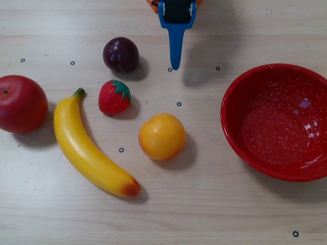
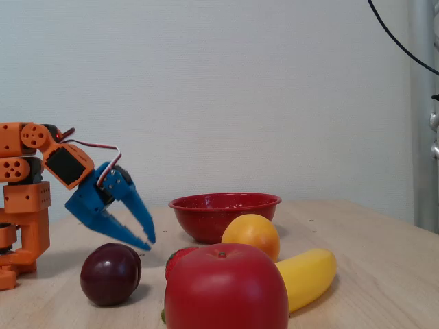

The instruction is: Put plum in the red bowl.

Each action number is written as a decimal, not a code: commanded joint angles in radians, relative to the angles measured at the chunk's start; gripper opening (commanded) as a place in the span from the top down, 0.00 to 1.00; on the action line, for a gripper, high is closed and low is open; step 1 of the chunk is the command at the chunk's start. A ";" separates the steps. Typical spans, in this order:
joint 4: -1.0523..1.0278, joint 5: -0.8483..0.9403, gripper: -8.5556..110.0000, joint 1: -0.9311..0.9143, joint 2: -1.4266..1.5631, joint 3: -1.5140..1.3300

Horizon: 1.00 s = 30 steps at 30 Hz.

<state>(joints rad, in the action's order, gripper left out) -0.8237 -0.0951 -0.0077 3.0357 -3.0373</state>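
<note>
The small glossy dark purple plum [image 1: 121, 54] is being shown in the overhead view lying on the pale wooden table [image 1: 204, 204], left of the blue gripper [image 1: 175, 65] and well apart from the speckled red bowl [image 1: 240, 143]. In the fixed view, the gripper [image 2: 147, 241] is being held nearly closed, empty, just above the plum [image 2: 110, 273], nearer than the bowl [image 2: 225, 216].

Plum [image 1: 121, 54]: small, round, glossy dark purple-maroon, resting on surface at upper left in overhead view, untouched; Red bowl [image 1: 278, 120]: large, glossy red, fine white speckles, upright, empty, at right edge in overhead view, well apart from plum
</note>
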 commanded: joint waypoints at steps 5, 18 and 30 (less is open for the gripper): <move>-0.141 -0.057 0.93 0.031 -0.150 0.270; -0.385 -0.140 0.93 0.149 -0.449 0.618; -0.468 -0.290 0.93 0.347 -0.719 0.873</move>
<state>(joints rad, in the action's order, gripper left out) -1.2655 -0.3467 0.2961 2.3317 -2.2764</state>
